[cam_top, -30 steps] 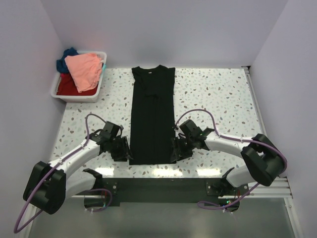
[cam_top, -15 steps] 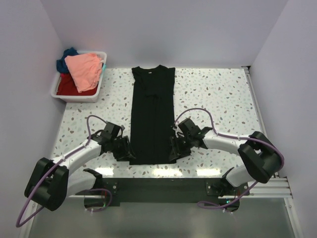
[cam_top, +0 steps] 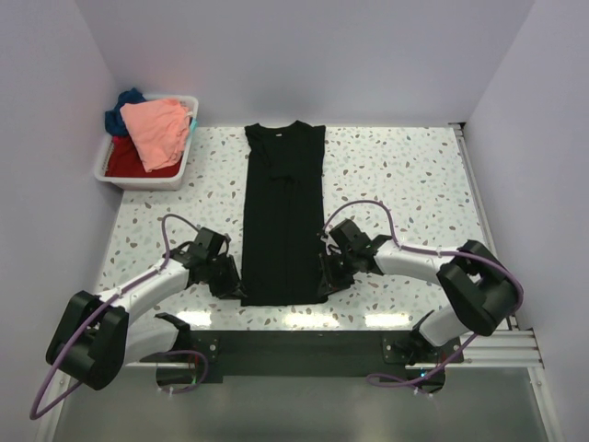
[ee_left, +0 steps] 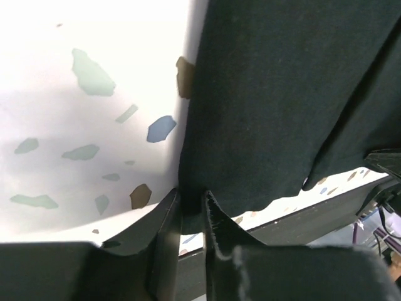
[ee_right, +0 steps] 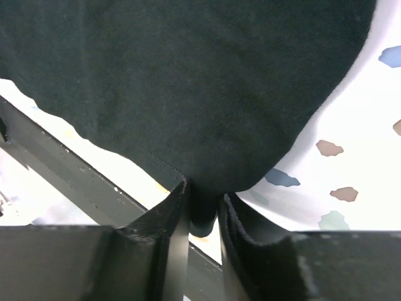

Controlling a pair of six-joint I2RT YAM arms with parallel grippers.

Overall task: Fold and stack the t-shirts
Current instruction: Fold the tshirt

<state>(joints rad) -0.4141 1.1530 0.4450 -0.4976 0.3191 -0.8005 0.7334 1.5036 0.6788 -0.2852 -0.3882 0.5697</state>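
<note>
A black t-shirt (cam_top: 282, 212), folded into a narrow strip, is laid lengthwise on the speckled table (cam_top: 405, 175). Its near hem corners are pinched in the nearly closed left gripper (cam_top: 237, 281) and right gripper (cam_top: 324, 278). The salmon-pink t-shirt (cam_top: 156, 129), red t-shirt (cam_top: 124, 162) and dark blue t-shirt (cam_top: 119, 110) are heaped in the white bin (cam_top: 143, 181).

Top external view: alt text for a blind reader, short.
A black t-shirt, folded into a long narrow strip, lies flat on a speckled table while the left gripper and right gripper pinch its two near corners. A white bin at far left holds a heap of coloured shirts.
</note>
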